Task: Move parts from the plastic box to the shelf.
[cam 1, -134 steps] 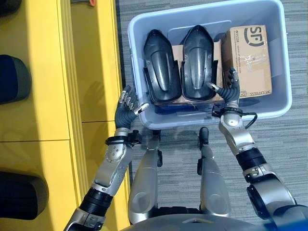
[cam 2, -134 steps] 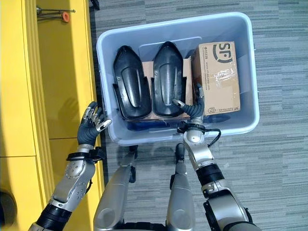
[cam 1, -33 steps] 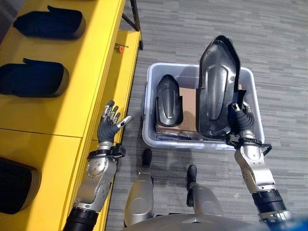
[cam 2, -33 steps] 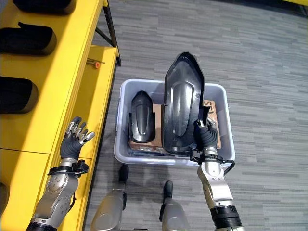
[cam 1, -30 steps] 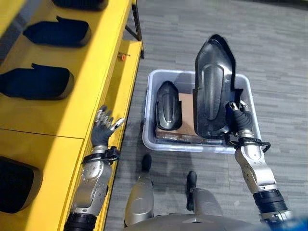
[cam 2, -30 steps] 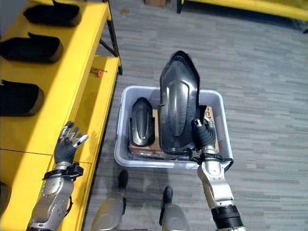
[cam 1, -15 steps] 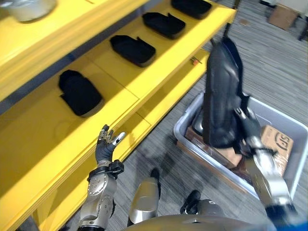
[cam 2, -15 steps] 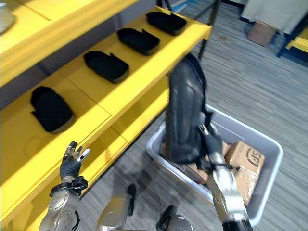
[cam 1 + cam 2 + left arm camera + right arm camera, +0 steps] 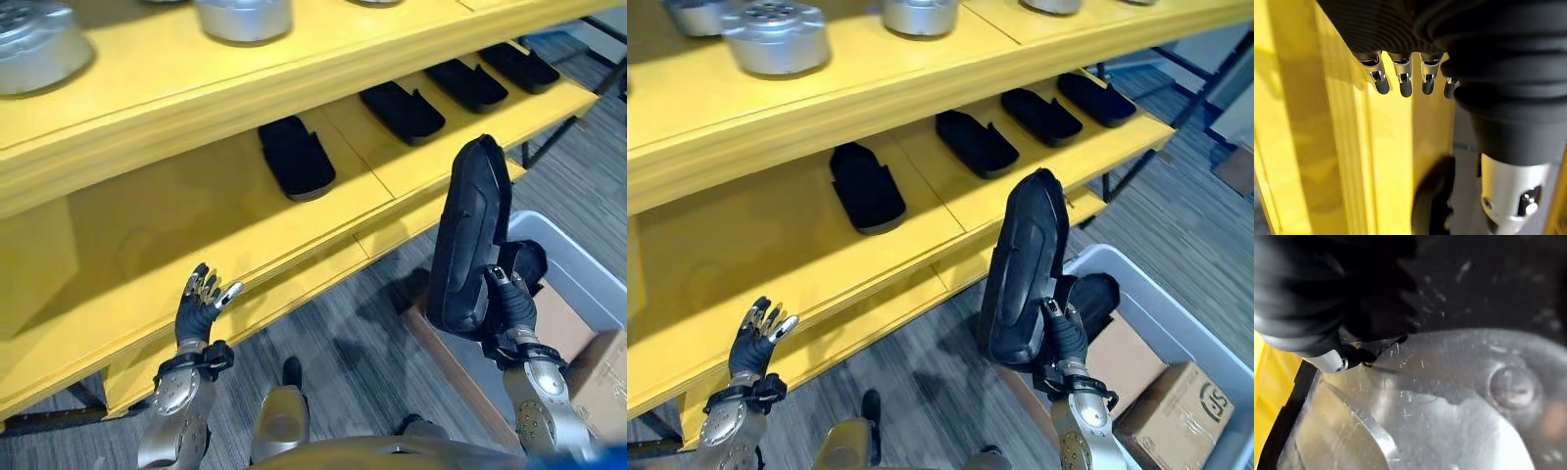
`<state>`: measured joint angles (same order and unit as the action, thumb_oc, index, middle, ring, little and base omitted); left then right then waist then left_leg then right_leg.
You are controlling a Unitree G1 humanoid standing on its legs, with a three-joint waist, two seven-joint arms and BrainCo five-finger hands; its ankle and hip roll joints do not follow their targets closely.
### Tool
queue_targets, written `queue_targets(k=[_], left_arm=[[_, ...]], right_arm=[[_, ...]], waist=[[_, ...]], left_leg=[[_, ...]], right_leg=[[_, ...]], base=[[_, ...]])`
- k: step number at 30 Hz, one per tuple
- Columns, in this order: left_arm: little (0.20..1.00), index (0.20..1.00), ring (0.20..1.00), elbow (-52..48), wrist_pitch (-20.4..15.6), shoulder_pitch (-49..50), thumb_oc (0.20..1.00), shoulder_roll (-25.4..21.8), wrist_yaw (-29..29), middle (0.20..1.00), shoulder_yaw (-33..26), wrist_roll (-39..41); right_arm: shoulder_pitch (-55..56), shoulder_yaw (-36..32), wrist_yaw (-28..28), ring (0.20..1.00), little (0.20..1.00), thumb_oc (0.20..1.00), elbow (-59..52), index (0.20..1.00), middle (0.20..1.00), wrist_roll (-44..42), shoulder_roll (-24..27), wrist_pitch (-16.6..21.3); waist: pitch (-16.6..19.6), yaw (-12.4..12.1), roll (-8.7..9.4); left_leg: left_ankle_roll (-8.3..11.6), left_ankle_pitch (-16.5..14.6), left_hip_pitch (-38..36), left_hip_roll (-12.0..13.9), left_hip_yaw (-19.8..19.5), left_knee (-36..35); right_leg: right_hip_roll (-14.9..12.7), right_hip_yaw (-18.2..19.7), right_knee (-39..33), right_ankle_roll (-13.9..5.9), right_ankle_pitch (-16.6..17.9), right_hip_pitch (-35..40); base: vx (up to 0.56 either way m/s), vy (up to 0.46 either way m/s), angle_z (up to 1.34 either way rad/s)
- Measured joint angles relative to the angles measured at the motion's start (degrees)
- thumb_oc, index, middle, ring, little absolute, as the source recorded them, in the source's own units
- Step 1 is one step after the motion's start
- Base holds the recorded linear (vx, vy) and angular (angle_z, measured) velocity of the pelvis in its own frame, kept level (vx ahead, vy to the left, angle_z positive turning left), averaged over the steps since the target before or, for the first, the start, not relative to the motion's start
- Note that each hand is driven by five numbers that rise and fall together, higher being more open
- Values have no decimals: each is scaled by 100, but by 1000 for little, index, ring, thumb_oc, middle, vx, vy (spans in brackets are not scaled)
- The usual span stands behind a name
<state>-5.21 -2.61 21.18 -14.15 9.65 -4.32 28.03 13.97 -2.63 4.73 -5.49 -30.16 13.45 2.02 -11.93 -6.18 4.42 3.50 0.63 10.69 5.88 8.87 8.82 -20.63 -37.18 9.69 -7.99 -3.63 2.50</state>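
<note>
yellow shelf (image 9: 196, 211) across the upper part of the head views, in three tiers. on the top tier, round silver metal parts (image 9: 776, 39) in a row. on the middle tier, four black parts (image 9: 866, 188) lying flat, spaced apart along the board. grey carpet floor (image 9: 333, 343) below. pale plastic box (image 9: 1176, 328) down at the right on the floor, open, with another black part's end (image 9: 1097, 294) showing inside, plus flat brown cardboard (image 9: 1122, 362) and a brown cardboard box (image 9: 1181, 411) at the near right corner.

long black part (image 9: 1021, 269) held upright in the air, above the near left edge of the plastic box and in front of the shelf's middle tier, clear of both. right hand (image 9: 1062, 338) clamped on its lower end, fingers curled round the edge; in the right wrist view, a dark fingertip pressed against the scratched glossy surface (image 9: 1459, 396).

left hand (image 9: 199, 305) raised at the lower left, just before the shelf's front edge, fingers straight and spread, holding nothing; fingers (image 9: 1403, 85) seen over yellow board in the left wrist view.
</note>
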Motion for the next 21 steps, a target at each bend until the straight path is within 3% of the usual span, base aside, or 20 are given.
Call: queue_targets(k=[6,10,13,15,16,17,18,19,20,21], left_arm=[[1000,1000,1000,-5,-1,-44,1000,17,20,1000,34,0],[1000,1000,1000,1,-2,-337,1000,6,45,1000,26,0],[1000,1000,1000,1,-1,-411,1000,-26,69,1000,19,-34],[1000,1000,1000,2,-4,-449,1000,-97,64,1000,5,-76],[1000,1000,1000,16,-4,-596,1000,-239,65,1000,9,-143],[1000,1000,1000,162,19,-797,1000,-415,39,1000,49,-272],[1000,1000,1000,234,33,-985,1000,-610,25,1000,96,-300],[1000,1000,1000,238,-15,-1131,1000,-724,21,1000,101,-363],[1000,1000,1000,270,-35,-1255,1000,-851,20,1000,46,-459],[1000,1000,1000,305,-33,-1284,1000,-873,18,1000,52,-503]], right_arm=[[-224,373,9,200,200,200,3,200,200,9,21,-47],[-375,483,31,200,200,200,8,200,200,17,-87,-48],[-297,415,19,200,200,200,14,200,200,52,-210,-60],[-214,226,24,200,200,200,15,200,200,73,-293,-72],[-58,96,8,200,200,200,14,200,200,80,-321,-80],[29,-91,-4,200,200,200,5,200,200,115,-332,-85],[183,-280,48,200,200,200,26,200,200,119,-418,-88],[280,-340,94,200,200,200,110,200,200,114,-491,-105],[260,-331,93,200,200,200,149,200,200,114,-515,-108],[244,-333,84,200,200,200,144,200,200,114,-518,-106]], waist=[[-60,-185,76],[-137,-404,165],[-149,-355,196],[-116,-250,189],[-70,-145,271],[-70,62,249],[-53,358,235],[-30,496,250],[-21,518,264],[-20,533,265]], left_leg=[[-50,107,351,-51,-226,168],[-218,-124,649,-262,-330,589],[-346,-504,664,-458,-397,1009],[-486,-673,606,-521,-528,1112],[-588,-647,603,-628,-503,1045],[-713,-421,544,-742,-737,892],[-782,-335,475,-843,-1168,682],[-774,-263,354,-820,-1272,401],[-782,-181,208,-778,-1325,207],[-798,-121,78,-772,-1337,57]], right_leg=[[53,-186,-83,-109,184,-11],[-86,-339,-189,-169,342,53],[-243,-156,-149,-53,450,307],[-355,224,90,170,653,325],[-404,514,344,317,848,149],[-502,1043,956,379,1016,-82],[-331,1845,1365,253,787,-279],[56,2585,1216,-44,313,-446],[406,2924,951,-110,37,-595],[610,2992,774,-100,-98,-725]], base=[[-31,142,19],[-9,210,27],[27,207,29],[5,177,27],[34,186,53],[77,102,112],[68,93,142],[60,83,102],[83,54,28],[103,52,7]])
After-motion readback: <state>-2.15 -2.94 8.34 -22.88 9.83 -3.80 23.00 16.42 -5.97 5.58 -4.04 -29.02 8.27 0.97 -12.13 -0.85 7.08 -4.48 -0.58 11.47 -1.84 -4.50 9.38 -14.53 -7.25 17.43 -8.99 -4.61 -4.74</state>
